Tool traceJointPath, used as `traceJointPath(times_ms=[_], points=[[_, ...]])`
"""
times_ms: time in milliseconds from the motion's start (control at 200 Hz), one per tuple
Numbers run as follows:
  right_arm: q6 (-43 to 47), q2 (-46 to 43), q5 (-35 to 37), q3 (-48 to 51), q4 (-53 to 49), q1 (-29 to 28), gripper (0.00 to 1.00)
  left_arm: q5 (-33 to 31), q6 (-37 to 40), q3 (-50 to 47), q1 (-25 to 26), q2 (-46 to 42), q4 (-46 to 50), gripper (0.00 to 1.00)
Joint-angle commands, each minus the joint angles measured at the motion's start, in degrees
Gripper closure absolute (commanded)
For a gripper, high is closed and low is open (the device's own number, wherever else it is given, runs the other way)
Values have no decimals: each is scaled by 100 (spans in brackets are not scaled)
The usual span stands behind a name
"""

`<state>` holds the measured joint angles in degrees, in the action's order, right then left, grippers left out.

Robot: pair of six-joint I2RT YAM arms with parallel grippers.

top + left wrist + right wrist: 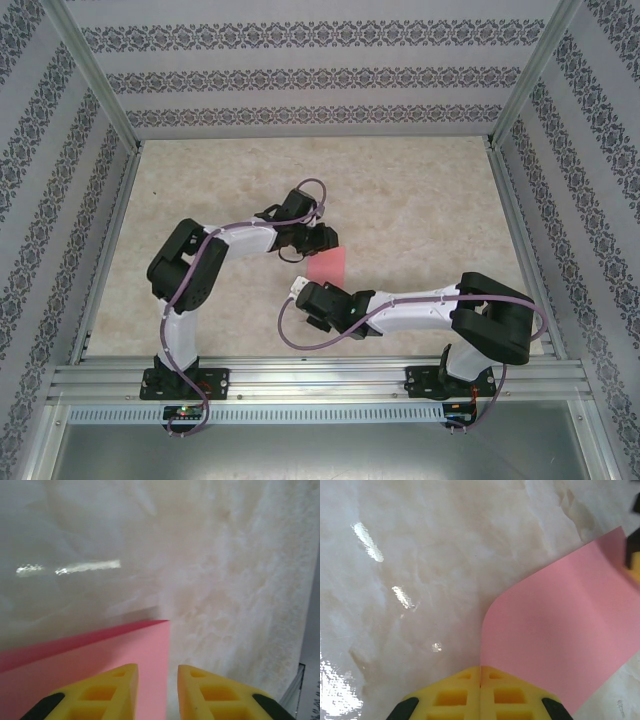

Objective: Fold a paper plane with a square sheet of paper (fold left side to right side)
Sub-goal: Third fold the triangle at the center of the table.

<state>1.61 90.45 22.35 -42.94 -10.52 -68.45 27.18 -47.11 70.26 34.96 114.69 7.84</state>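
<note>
Square sheet of paper (555, 630), curled, pinched at seven o'clock by right gripper (480, 672); left gripper (157, 680) spread at eleven. Could crease crooked if tugged unevenly.

The table (400, 190) has a pale beige, marbled top with a glossy sheen that throws back streaks of light, and metal rails (300, 380) run along its edges. On it, a little nearer than the middle, lies a salmon-pink sheet of paper (328, 266). Part of the sheet is flat on the surface and one side curls up off it.
</note>
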Motion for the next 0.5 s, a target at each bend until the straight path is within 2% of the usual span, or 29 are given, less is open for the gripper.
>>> traceJointPath(times_ms=[0,240,495], points=[[-86,-107,-82,57,150,68,100,84,200,205,75,258,205,73],[-232,-199,-432,66,130,234,100,16,305,168,134,557,275,74],[-808,-556,-1545,235,147,872,100,-94,361,100,143,690,355,76]])
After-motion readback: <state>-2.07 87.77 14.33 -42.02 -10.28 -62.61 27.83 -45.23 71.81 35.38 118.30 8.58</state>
